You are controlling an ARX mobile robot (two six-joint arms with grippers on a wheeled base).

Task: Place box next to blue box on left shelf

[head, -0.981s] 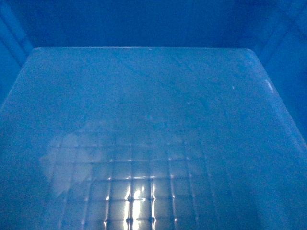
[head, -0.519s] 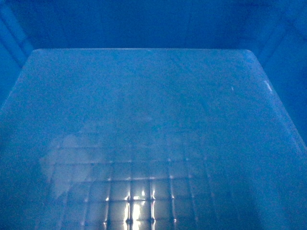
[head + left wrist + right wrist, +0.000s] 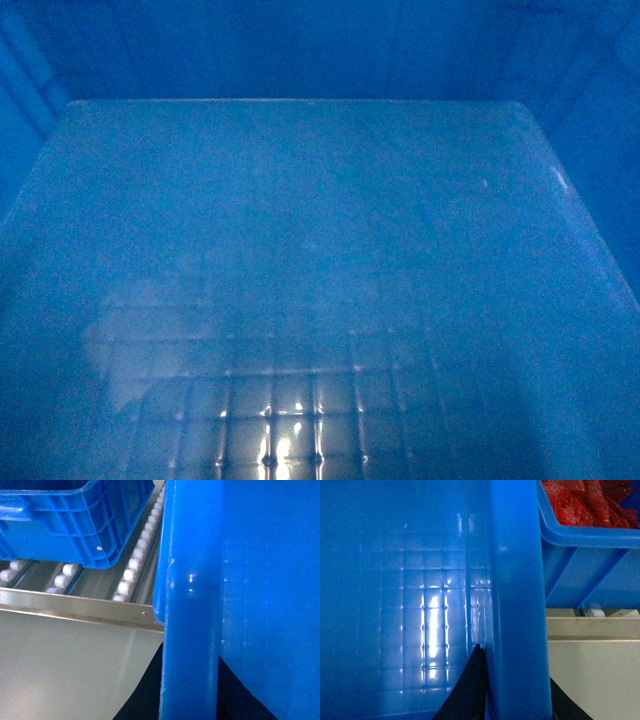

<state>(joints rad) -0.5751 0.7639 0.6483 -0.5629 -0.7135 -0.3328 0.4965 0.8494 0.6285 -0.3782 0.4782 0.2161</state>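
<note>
**Crate held by both rims at the shelf edge**

Our head camera sees only the inside of the box point(image 3: 320, 250): its pale floor with a faint square grid catching light near the bottom edge, and dark walls on three sides. Neither arm shows in that view.

Our left pincer point(image 3: 190, 690) straddles the box's left rim point(image 3: 192, 605). One dark finger point(image 3: 145, 695) lies on the outer side of the rim and another on the inner side, with the thick blue rim running upward between them. It looks clamped on the rim, though the contact itself is hidden. Ahead of this pincer and to its left, the shelf point(image 3: 75, 611) shows its metal front rail and rows of white rollers point(image 3: 132, 567). A second blue crate point(image 3: 75, 520) sits on those rollers, further left, apart from our box. The box's corner reaches just over the front rail.

Our right pincer point(image 3: 515, 695) straddles the box's right rim point(image 3: 517, 595) the same way: one dark finger point(image 3: 467, 690) inside against the wall, the other just showing outside. To its right, beyond the rim, stands another blue bin point(image 3: 585, 545) holding red pieces point(image 3: 585, 502), just beside our box, with a pale rail point(image 3: 592, 630) under it.
</note>
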